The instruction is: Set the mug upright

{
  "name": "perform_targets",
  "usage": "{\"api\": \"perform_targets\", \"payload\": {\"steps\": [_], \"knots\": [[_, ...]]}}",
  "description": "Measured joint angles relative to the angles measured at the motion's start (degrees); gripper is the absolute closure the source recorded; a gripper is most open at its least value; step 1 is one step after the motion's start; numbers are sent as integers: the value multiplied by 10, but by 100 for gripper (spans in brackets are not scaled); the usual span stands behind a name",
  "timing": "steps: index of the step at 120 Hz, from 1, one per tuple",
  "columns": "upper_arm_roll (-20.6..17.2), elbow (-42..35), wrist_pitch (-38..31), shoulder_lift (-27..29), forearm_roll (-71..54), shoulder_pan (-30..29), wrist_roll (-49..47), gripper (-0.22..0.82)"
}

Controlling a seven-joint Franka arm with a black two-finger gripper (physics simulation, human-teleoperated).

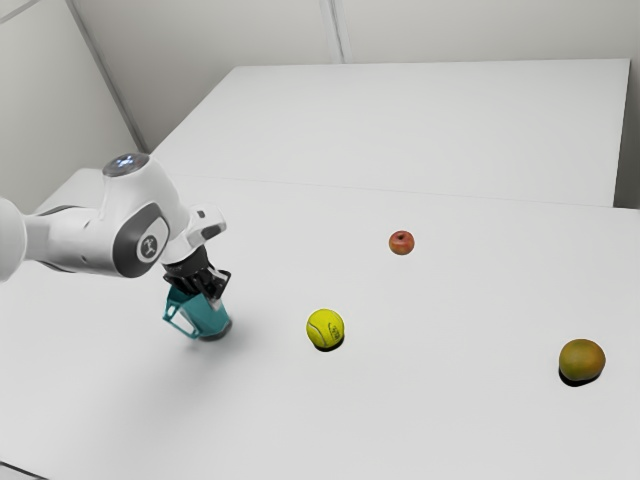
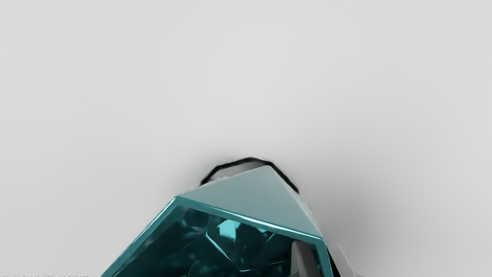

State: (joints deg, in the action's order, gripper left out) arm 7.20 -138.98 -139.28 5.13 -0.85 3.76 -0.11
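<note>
Exterior view: the claw (image 1: 215,298) pinches the teal mug (image 1: 208,317), nearly upright, handle (image 1: 179,327) toward eight o'clock; I'd guess settling and release remain.

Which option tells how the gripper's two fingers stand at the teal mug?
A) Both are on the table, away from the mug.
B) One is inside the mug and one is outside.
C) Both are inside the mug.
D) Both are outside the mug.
B: in the wrist view, the gripper has one finger within the mouth of the mug and the other outside, with the wall between them.
</note>
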Motion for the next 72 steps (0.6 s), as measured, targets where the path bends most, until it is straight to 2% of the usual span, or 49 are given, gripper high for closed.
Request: {"api": "perform_targets", "payload": {"steps": [72], "knots": [[-1,5,-3,16,7,7,-16,36]]}}
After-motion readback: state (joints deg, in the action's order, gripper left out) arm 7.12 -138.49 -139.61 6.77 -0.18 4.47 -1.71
